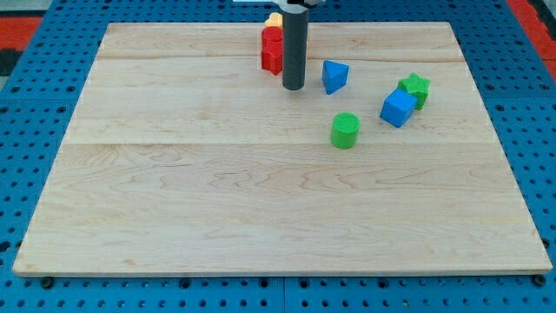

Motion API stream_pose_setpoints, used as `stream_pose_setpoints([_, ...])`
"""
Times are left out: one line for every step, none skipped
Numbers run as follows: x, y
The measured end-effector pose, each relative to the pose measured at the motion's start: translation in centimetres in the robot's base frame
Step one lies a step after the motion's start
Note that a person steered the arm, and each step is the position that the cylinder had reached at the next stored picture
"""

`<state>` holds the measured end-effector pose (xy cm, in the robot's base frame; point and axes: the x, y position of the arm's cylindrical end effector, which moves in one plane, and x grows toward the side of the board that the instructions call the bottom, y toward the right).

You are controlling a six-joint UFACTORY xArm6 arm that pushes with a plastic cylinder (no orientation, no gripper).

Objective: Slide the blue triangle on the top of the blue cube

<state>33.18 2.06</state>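
Note:
The blue triangle [334, 76] lies near the board's top, right of centre. The blue cube [398, 108] sits to its lower right, touching a green star [416, 89] at the cube's upper right. My tip [294, 88] rests on the board just left of the blue triangle, a small gap apart. The rod rises straight up from there and hides part of the red blocks behind it.
Red blocks [272, 49] sit just left of the rod near the top edge, with a yellow or orange block [274, 19] above them, partly hidden. A green cylinder [345, 130] stands below the blue triangle. The wooden board [174, 191] lies on a blue perforated table.

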Motion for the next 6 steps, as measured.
stream_pose_setpoints([-1.0,4.9])
stream_pose_setpoints([-1.9,4.3])
stream_pose_setpoints([-1.9,5.8])
stream_pose_setpoints([-2.9,8.9])
stream_pose_setpoints([-3.7,9.7])
stream_pose_setpoints([-4.3,11.5])
